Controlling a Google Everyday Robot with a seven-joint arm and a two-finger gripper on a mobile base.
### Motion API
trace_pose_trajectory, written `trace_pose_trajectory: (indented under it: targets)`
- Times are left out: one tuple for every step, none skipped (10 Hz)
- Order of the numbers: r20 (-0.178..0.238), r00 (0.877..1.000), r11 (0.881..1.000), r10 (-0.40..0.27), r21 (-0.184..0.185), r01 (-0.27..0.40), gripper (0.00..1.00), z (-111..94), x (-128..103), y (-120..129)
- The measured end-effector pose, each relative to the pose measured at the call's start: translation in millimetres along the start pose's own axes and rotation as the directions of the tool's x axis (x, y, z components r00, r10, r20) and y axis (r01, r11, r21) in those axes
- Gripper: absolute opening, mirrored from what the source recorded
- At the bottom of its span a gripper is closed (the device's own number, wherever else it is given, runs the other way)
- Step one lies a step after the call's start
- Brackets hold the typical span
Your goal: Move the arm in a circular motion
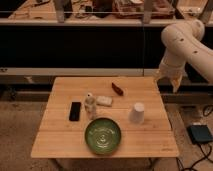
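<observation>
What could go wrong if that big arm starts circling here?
The gripper hangs beside the far corner of the table, so a low circle by the arm could clip that edge. A loop swinging inward over the tabletop might topple the standing white cup or the small bottle.
</observation>
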Motion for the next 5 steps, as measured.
trace_pose_trajectory:
  targets:
    - [0.009,1.000,1.000,0.003,0.005,-0.003,0.60,-2,-15,2]
    - [0.029,0.999,1.000,-0.018,0.009,0.018,0.60,-6,-42,-4]
    - [0.064,0.996,0.998,-0.057,0.013,0.056,0.60,-8,-78,-13]
    - [0.094,0.992,0.996,-0.085,0.013,0.084,0.60,-7,-104,-19]
    - [0.127,0.986,0.994,-0.111,0.012,0.110,0.60,-5,-130,-25]
